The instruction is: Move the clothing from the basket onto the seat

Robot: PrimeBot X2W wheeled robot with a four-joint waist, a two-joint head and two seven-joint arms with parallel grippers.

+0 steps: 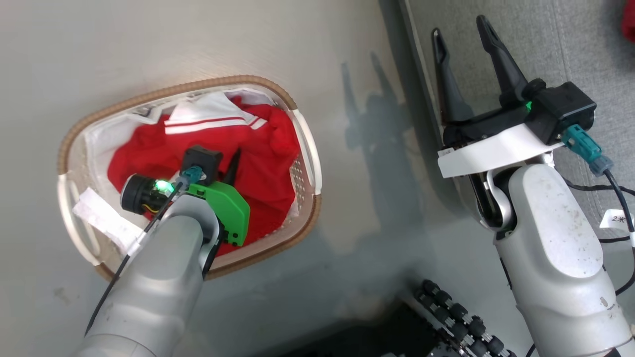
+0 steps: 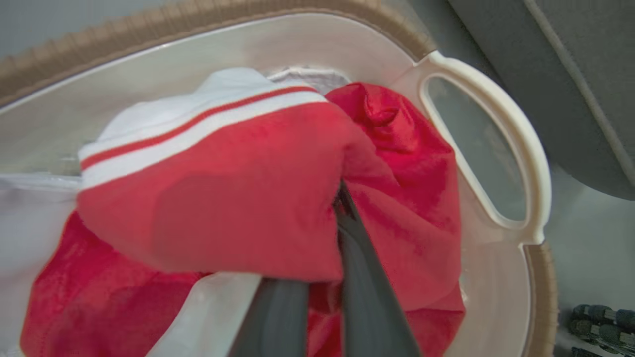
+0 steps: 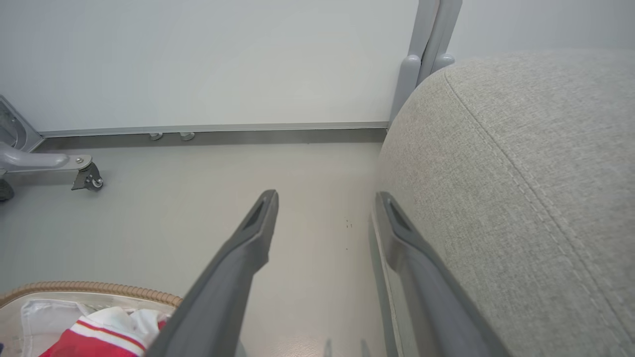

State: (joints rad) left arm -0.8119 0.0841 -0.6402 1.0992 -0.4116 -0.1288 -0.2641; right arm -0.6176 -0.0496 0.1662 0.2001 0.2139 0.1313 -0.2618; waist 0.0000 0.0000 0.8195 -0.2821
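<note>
On my screens I see a smooth pale grey floor (image 1: 99,44) with a soft shine, and some dark shadows (image 1: 369,124) lie on it near the middle of the head view. In the right wrist view a plain white board on a wheeled frame closes the view, with a narrow grey frame edge (image 3: 213,128) along its foot. At the left edge stands a grey metal frame leg with a small caster wheel (image 3: 88,177). Two grey upright tubes (image 3: 431,44) rise beside the board, just behind the large light grey fabric sofa cushion (image 3: 521,188), which has a rounded edge and a stitched seam. A few small dark specks (image 3: 347,225) mark the floor beside it.
</note>
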